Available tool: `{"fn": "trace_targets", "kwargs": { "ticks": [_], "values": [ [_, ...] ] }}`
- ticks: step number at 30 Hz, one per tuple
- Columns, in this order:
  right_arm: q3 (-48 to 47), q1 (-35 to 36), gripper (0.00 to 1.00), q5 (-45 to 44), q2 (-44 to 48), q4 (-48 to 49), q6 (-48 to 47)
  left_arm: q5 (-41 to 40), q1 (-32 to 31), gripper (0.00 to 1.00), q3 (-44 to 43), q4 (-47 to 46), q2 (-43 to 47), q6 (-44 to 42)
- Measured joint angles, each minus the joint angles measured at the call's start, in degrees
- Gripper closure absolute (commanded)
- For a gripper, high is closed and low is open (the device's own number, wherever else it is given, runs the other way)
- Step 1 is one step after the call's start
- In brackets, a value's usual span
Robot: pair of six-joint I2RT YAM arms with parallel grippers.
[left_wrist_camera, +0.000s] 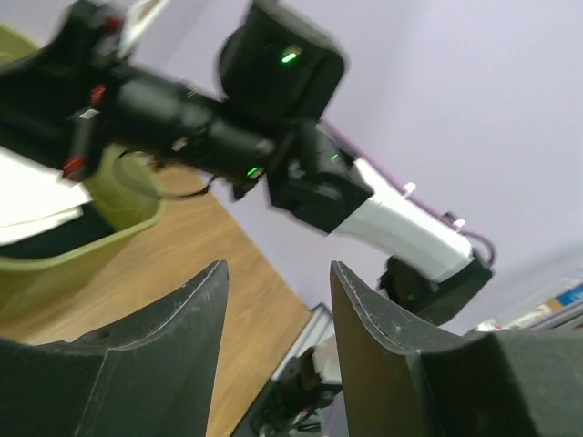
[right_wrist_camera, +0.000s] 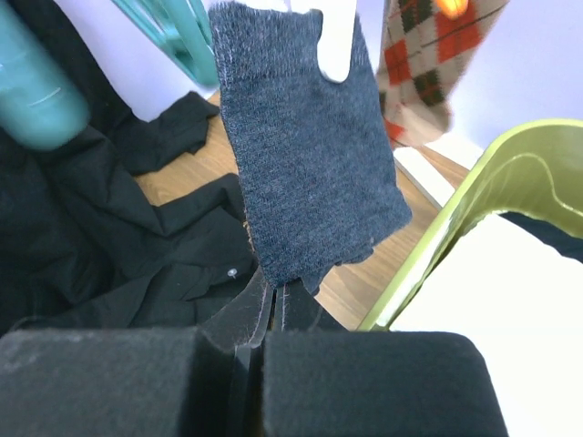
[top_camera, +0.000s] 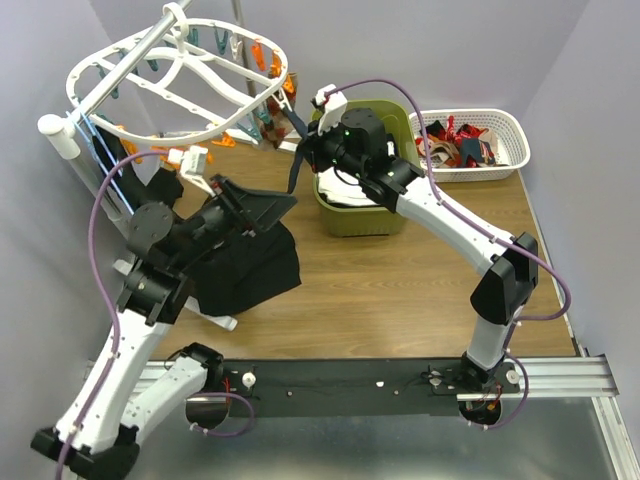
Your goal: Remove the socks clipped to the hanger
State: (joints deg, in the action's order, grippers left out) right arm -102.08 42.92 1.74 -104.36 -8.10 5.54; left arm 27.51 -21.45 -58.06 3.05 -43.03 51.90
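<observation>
Grey sock point(right_wrist_camera: 310, 155) hangs clipped to hanger point(top_camera: 80, 72), far-left corner of table point(top_camera: 400, 290). Soft, light, stretchy. Right hand point(right_wrist_camera: 269, 314) clamped on lower hem, apparently a sound hold. Left hand point(left_wrist_camera: 278, 282) apart, empty.

Top cam sits high up, above and behind both arm bases, angled down and forward, so it takes in the whole table point(top_camera: 400, 290) with the hanger point(top_camera: 180, 70) off at far left. Left wrist cam rides right behind the left gripper point(left_wrist_camera: 278, 273) and tilts up across the table, catching the right arm point(left_wrist_camera: 401, 228) and the green bin point(left_wrist_camera: 91, 250), a bit blurry. Right wrist cam peers over the right gripper point(right_wrist_camera: 269, 300), super close to a dark grey sock point(right_wrist_camera: 310, 155), with the black garment point(right_wrist_camera: 109, 228) behind. The bin shows up in all three views.
</observation>
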Motion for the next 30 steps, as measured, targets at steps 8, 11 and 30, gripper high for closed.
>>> {"fn": "trace_targets", "kwargs": {
  "ticks": [8, 11, 30],
  "values": [
    [0.0, 0.02, 0.99, -0.15, 0.02, -1.9, 0.02, -18.45, -7.15, 0.36, -16.72, 5.4, -12.96, -0.46],
    [0.0, 0.02, 0.99, -0.22, 0.2, -1.92, 0.02, -27.78, -7.17, 0.36, -23.1, 8.92, -16.39, -0.42],
    [1.68, 0.26, 0.99, -0.68, 2.38, -1.92, -0.98, -48.94, -7.17, 0.36, -35.41, 23.06, -37.88, 8.17]
  ]
}}
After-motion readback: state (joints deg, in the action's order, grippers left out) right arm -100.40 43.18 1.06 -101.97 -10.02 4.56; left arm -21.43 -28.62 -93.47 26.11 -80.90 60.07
